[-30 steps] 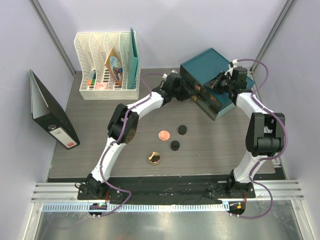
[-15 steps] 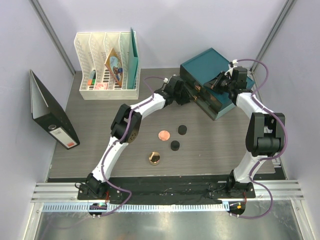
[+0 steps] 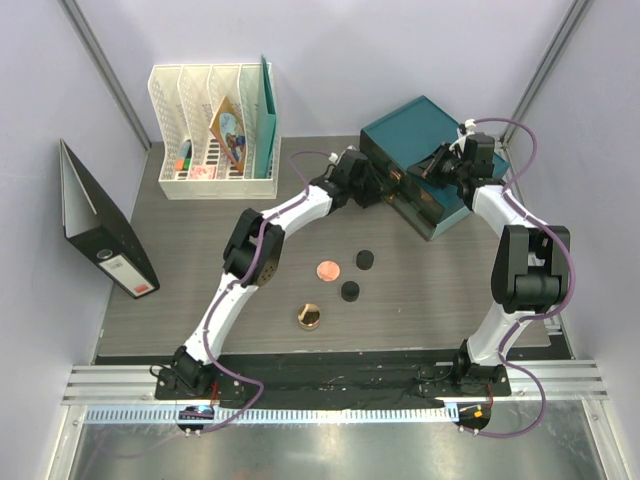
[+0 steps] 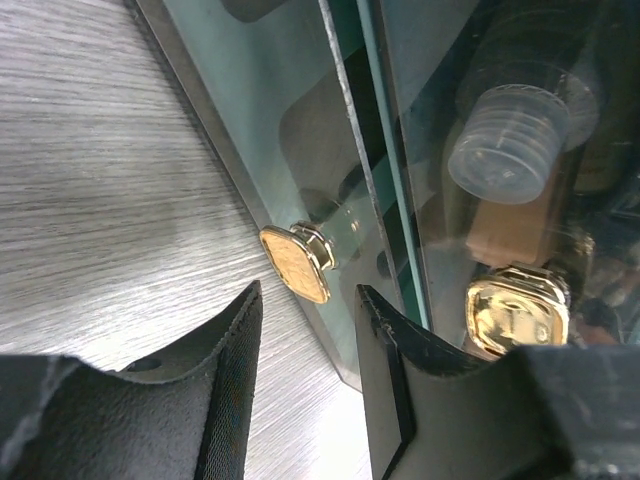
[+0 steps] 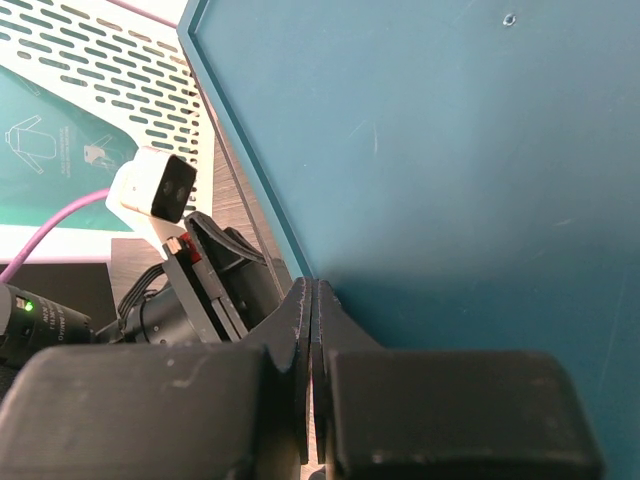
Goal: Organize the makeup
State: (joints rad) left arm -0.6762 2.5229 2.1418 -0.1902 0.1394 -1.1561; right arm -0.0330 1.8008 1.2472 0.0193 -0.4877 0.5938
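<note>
Setting: a grey wood-grain table (image 3: 180,290) seen from above, with both arms reaching to its far right corner.
Teal drawer box (image 3: 415,130): stands at the far right of the table, turned at an angle, its glass drawer fronts facing the table's middle.
Left gripper (image 4: 308,310): level with a drawer front, fingers parted to a middling gap and holding nothing.
Gold knob (image 4: 296,264): fixed to the glass front, just ahead of the gap between the left fingers; whether either pad touches it cannot be told from this angle.
Second gold knob (image 4: 515,310): on the neighbouring drawer front, to the right in the wrist view.
Capped bottle (image 4: 510,140): a ribbed clear cap seen through the glass, lying inside the drawer; probably one of the makeup pieces.
Right gripper (image 5: 312,290): fingers pressed together with nothing between them, set against the box's flat teal top.
Coral compact (image 3: 327,270): flat on the table's middle.
Rear black pot (image 3: 365,261): just right of the compact.
Front black pot (image 3: 349,291): near the compact, on its near side.
Gold jar (image 3: 308,316): nearest the arm bases, apart from the other three.
White file rack (image 3: 215,130): far left corner, holding papers.
Black binder (image 3: 100,235): at the table's left edge.
</note>
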